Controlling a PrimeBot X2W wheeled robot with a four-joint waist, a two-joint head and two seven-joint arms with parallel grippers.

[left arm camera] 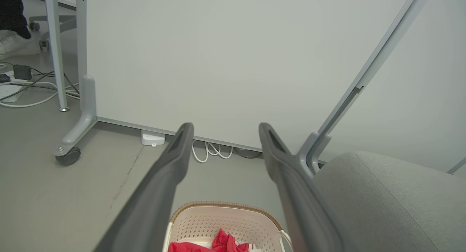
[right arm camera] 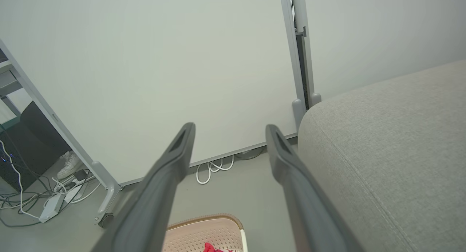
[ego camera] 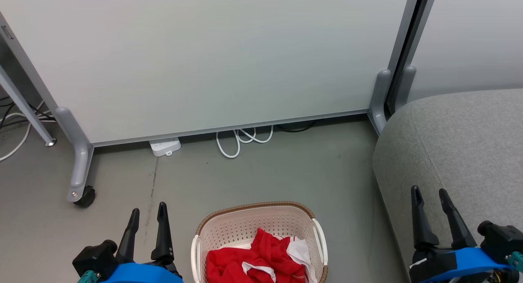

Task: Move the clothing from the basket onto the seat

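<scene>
The basket [ego camera: 255, 204] is sitting on the floor [ego camera: 286, 172] between the two claws, its near end running off the bottom of the head view, so one white handle is showing on each side but the front rim is cut off. The clothing [ego camera: 261, 256] is lying heaped inside it, red folds tangled with white pieces. The lower part of the heap is cropped, and the folds are hiding how many garments there are. One seat [ego camera: 461, 144] is standing just right of the basket, running out past the right edge, so its full extent is not showing. The left claw [ego camera: 148, 208] is hanging left of the basket with its two fingers spread wide and holding nothing. The right claw [ego camera: 429, 190] is showing against the seat's front corner, its two fingers likewise wide apart and empty; whether it is touching the fabric is hard to tell. Behind, one pale panel [ego camera: 204, 58] is standing on grey feet, with one caster [ego camera: 85, 196] in view. One power strip [ego camera: 164, 146] and one looped white cable [ego camera: 241, 140] are peeking out from under its lower edge.
</scene>
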